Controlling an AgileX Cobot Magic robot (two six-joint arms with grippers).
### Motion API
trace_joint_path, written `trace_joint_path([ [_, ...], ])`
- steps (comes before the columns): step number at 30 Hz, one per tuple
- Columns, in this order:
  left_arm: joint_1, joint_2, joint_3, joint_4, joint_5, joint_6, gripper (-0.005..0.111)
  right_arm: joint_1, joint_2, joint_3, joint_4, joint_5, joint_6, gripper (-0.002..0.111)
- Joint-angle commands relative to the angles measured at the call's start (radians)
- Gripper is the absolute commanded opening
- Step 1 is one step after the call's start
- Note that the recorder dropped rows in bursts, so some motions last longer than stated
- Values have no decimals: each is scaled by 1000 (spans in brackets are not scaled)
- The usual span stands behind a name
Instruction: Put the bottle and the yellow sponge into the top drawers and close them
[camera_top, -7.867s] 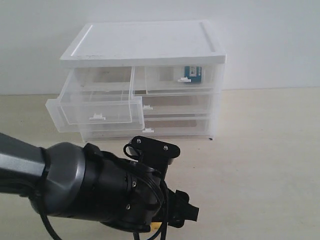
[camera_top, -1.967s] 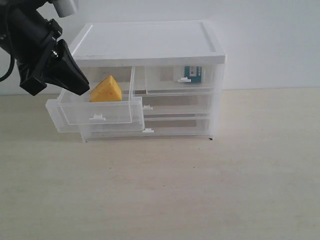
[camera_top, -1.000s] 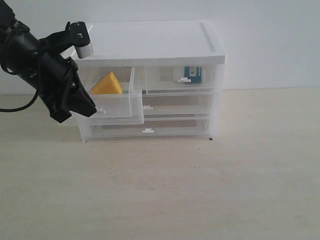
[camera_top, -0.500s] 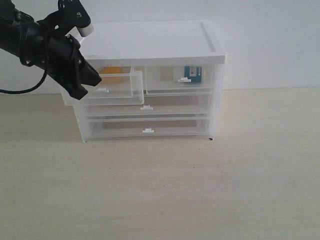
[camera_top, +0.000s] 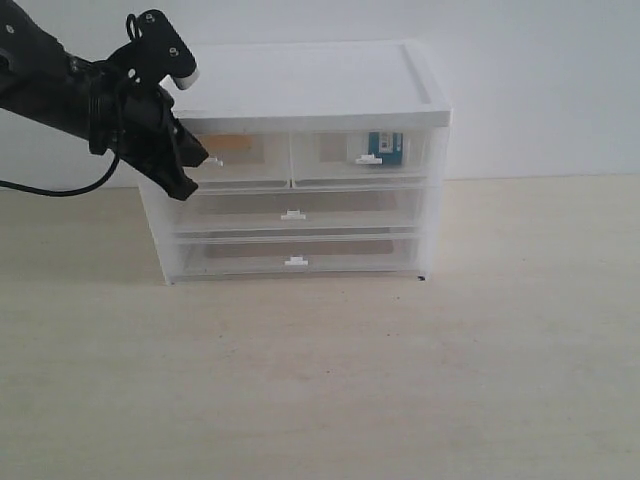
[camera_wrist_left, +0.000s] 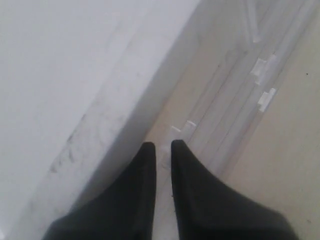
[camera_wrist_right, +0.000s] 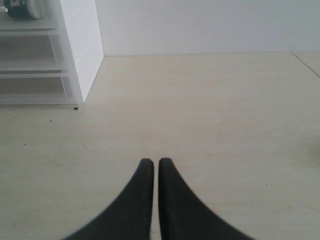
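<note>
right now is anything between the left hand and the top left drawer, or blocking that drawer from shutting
Nothing visible. The left hand, shut, sits at the front of the top left drawer, which already looks flush with the top right drawer.

- left arm (camera_top: 60, 85): matte black, chunky rounded links, ribbed section towards the wrist
- black bracket (camera_top: 158, 45) on top of the wrist, two small pale dots on it, white cylindrical cap (camera_top: 185, 76) at its end
- thin black cable (camera_top: 50, 192) sags below the arm; small wire loop (camera_top: 130, 22) at the bracket
- left gripper (camera_wrist_left: 162, 149): two smooth black fingers (camera_wrist_left: 142, 195), broad at the base, tapering to rounded tips, faint sheen
- right gripper (camera_wrist_right: 155, 164): same pattern, black fingers (camera_wrist_right: 137, 205), curved outer edges, straight inner faces
- markings: none legible, too blurred
</note>
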Motion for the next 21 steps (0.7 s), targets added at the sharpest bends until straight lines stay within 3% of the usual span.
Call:
trace_joint_path([
  [1, 2, -14, -10, -15, -36, -12, 10, -3, -6, 4, -4, -8, 0, 1],
  [14, 2, -148, -10, 7, 311, -116, 10, -3, -6, 4, -4, -8, 0, 1],
  [21, 2, -216, -10, 191, 466, -455, 10, -3, -6, 4, -4, -8, 0, 1],
])
